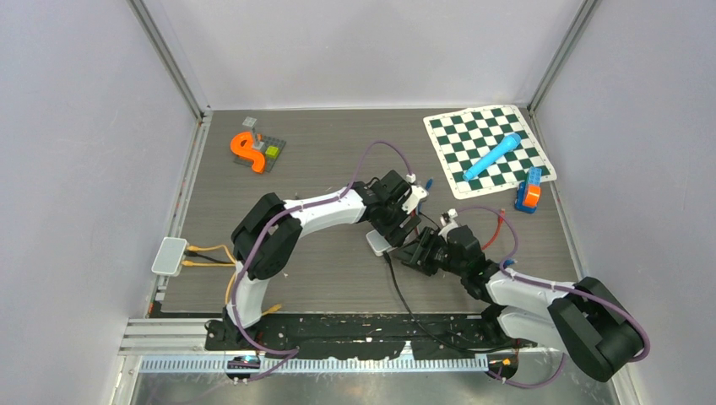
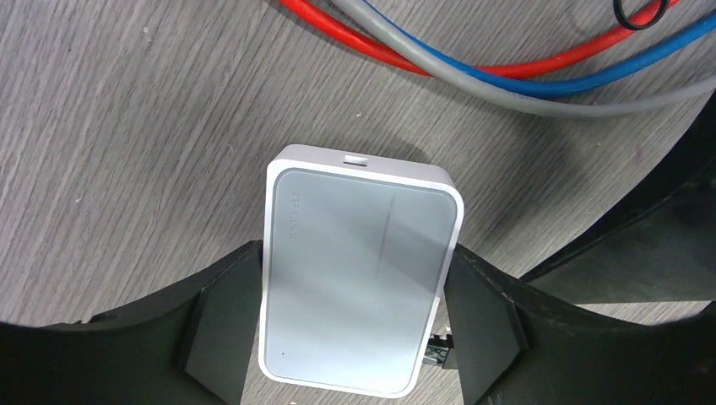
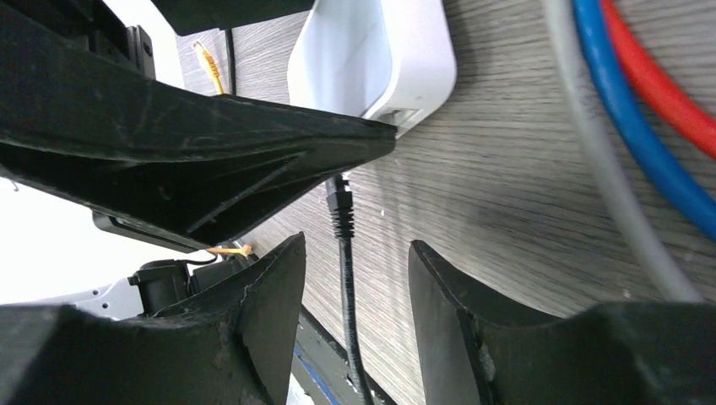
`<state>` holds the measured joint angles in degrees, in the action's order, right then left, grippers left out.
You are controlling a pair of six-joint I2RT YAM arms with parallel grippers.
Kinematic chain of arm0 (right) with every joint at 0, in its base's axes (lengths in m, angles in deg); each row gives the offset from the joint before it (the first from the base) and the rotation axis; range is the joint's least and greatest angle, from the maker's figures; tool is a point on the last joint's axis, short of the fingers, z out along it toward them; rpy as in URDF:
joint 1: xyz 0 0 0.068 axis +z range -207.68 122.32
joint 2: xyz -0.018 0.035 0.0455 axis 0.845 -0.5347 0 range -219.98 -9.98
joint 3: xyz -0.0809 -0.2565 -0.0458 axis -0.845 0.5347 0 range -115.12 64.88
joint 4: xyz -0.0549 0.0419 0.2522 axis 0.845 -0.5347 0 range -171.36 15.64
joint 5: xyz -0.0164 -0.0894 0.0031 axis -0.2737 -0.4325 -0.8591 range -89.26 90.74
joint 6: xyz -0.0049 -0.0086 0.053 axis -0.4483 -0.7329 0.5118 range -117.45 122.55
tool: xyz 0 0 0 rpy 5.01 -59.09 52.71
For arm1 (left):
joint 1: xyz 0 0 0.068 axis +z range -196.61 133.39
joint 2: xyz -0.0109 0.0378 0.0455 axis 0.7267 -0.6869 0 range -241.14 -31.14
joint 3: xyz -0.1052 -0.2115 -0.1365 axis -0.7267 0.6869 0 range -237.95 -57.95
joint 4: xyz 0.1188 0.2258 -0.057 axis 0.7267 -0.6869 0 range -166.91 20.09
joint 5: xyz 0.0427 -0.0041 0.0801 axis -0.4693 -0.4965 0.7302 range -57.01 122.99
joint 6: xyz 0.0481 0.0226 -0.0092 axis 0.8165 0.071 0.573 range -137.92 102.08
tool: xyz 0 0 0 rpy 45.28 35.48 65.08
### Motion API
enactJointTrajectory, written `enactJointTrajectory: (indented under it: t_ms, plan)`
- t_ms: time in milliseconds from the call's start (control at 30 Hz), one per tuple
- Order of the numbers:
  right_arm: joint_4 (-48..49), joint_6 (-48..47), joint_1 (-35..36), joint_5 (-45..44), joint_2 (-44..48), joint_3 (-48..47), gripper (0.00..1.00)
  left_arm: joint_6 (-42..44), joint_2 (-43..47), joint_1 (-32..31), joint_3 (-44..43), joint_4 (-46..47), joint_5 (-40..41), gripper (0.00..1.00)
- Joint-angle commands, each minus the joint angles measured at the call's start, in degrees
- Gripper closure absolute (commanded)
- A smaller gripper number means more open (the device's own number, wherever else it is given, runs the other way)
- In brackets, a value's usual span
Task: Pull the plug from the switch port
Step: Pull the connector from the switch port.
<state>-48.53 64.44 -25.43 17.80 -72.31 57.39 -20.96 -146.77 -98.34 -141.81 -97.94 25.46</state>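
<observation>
A white TP-Link switch (image 2: 359, 278) lies on the wood-grain table; it also shows in the top view (image 1: 377, 243) and the right wrist view (image 3: 371, 59). My left gripper (image 2: 355, 316) is shut on the switch, one finger on each long side. A black plug (image 3: 339, 198) with its black cable (image 3: 348, 287) sits at the switch's side; the left finger hides where it meets the port. It shows small in the left wrist view (image 2: 437, 348). My right gripper (image 3: 359, 278) is open, its fingers astride the cable just behind the plug, not touching it.
Red, blue and grey cables (image 2: 507, 80) curve across the table beyond the switch. A second switch (image 1: 169, 255) with yellow cables sits at the left edge. A chessboard mat (image 1: 490, 150) with a blue cylinder, an orange-blue block (image 1: 529, 191) and an orange piece (image 1: 246, 149) lie at the back.
</observation>
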Motion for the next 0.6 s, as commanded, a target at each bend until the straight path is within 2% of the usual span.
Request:
enactJointTrajectory:
  t_ms: [0, 567]
  plan:
    - [3.3, 0.19, 1.44, -1.55, -1.92, -2.21, 0.45, -1.03, 0.14, -0.09, -2.43, 0.46, -0.03, 0.57]
    - [12.63, 4.7, 7.35, -11.93, -6.96, -0.95, 0.45, -3.96, -0.64, 0.05, -3.42, -0.15, -0.06, 0.58]
